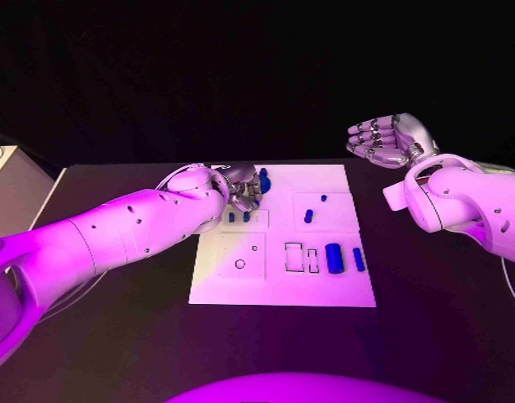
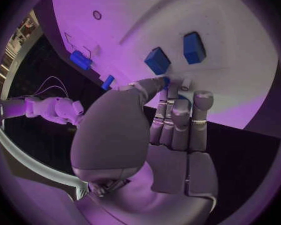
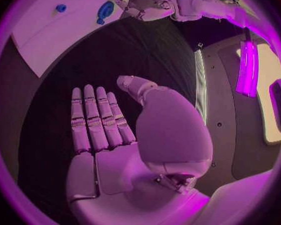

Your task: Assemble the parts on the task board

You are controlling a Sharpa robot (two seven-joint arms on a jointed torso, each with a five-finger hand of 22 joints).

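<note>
Fingers of the left hand (image 1: 240, 186) lie pressed together at the far left corner of the task board (image 1: 284, 281), their tips touching a small blue part (image 2: 166, 81) (whether it is truly pinched cannot be told). Two blue parts (image 2: 157, 60) stand in the board just beyond those fingertips. Off the board's right edge, the right hand (image 1: 386, 140) hovers raised, fingers straight, side by side, holding nothing.
</note>
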